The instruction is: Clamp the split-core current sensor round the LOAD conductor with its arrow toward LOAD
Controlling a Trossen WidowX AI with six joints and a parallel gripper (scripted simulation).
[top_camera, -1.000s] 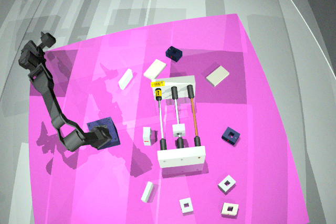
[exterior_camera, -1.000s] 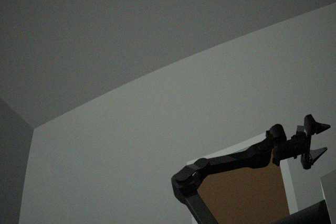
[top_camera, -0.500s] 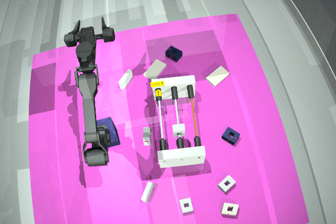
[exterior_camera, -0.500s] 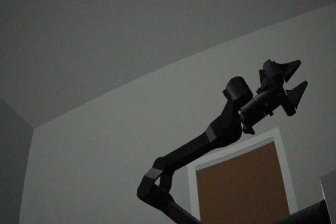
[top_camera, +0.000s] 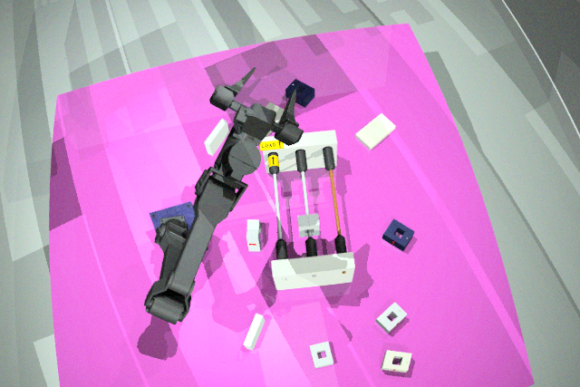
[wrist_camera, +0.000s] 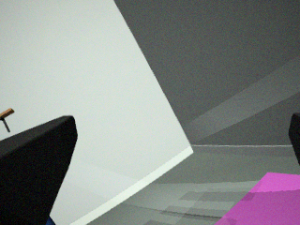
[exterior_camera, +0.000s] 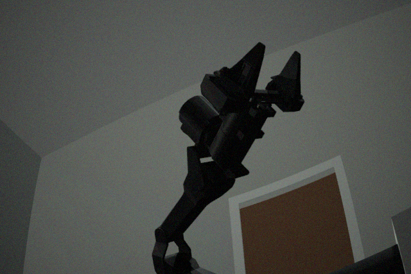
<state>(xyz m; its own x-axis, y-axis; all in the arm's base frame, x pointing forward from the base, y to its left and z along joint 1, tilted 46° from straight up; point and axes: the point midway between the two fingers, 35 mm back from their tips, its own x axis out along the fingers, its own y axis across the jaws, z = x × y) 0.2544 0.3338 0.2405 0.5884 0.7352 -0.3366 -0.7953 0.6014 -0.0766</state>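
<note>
One robot arm (top_camera: 210, 205) (exterior_camera: 212, 178), black, reaching up over a magenta table (top_camera: 117, 139) (wrist_camera: 262, 202); blue base plate (top_camera: 157, 219) partly visible beneath it. End effector (top_camera: 275, 79) (exterior_camera: 279, 48) (wrist_camera: 187, 126): wide open, nothing between its fingers, raised above the table and pointing away from the conductors.

One white piece with a red mark (top_camera: 253, 235), apparently the open sensor: standing on the table beside the LOAD conductor (top_camera: 276, 205), apart from it. Direction of its arrow: too small to tell.

One fixture: two white end blocks (top_camera: 323, 143) (top_camera: 313, 275) joined by three conductors. LOAD conductor, pale, with a yellow LOAD marker (top_camera: 270, 144) at one end and a yellow arrow band (top_camera: 273, 162); middle conductor (top_camera: 305, 190), pale, bearing a light block (top_camera: 308, 225); outer conductor (top_camera: 333, 199), copper-coloured.

Loose, beyond the outer conductor: one dark blue ring (top_camera: 390, 234); one cream slab (top_camera: 375, 130). Past the nearer end block: two white rings (top_camera: 383, 322) (top_camera: 314, 356), one cream ring (top_camera: 389, 364), one narrow white slab (top_camera: 254, 331).
</note>
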